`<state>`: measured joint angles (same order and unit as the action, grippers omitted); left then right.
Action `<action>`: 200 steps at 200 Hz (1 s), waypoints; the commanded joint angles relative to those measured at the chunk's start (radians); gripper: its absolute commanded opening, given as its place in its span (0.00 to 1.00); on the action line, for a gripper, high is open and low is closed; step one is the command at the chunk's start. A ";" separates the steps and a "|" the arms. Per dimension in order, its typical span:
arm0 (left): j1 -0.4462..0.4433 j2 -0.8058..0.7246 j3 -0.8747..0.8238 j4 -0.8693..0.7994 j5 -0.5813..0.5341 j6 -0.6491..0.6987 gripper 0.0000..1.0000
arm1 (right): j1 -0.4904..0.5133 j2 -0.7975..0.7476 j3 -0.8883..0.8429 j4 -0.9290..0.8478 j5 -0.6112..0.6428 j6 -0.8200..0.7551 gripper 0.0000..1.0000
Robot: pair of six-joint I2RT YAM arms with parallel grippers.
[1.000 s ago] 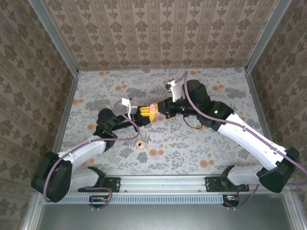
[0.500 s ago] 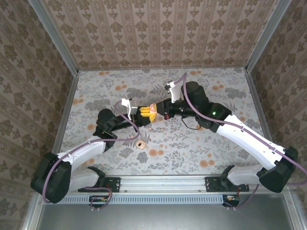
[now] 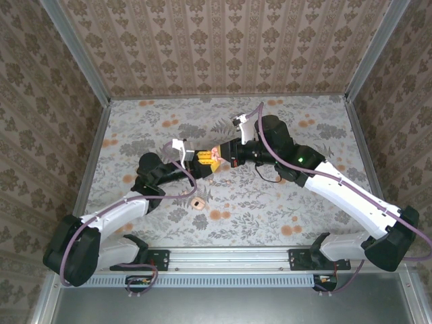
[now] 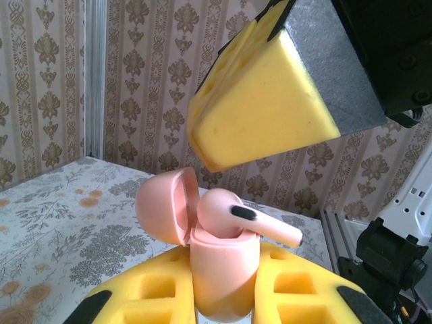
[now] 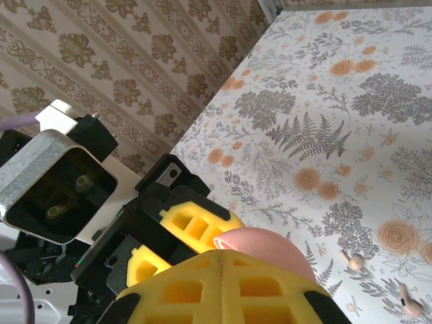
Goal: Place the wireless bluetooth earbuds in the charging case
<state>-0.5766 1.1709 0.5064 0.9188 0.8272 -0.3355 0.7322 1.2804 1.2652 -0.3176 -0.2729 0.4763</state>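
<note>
Floral desk (image 3: 304, 202), both arms meeting above its middle.

Left gripper (image 3: 198, 159): yellow foam fingers (image 4: 297, 297) clamped on the lower body of the charging case (image 4: 223, 270). The case is upright, clear of the desk, with its lid (image 4: 165, 206) hinged open.

Right gripper (image 3: 219, 156): fingers pressed together, empty, tip just above the case.

One earbud (image 4: 226, 212) is half seated, stem out sideways. Two more earbuds lie loose on the desk.

Judgement: the case looks light, rigid and smooth, so probably slippery. Hold the body below the hinge, not the lid. The earbuds are tiny, so pinch the bulb lightly.

The charging case (image 4: 226, 273) is smooth pink plastic; the yellow pads (image 4: 263, 115) are porous foam.
</note>
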 commanded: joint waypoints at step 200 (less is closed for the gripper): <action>-0.009 -0.008 0.078 -0.199 -0.050 0.136 0.00 | 0.105 0.161 0.341 -0.537 0.271 -0.043 0.37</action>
<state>-0.5766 1.1713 0.5526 0.7395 0.7803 -0.2363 0.8265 1.3849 1.5444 -0.7544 -0.0513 0.4644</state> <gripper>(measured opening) 0.173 0.355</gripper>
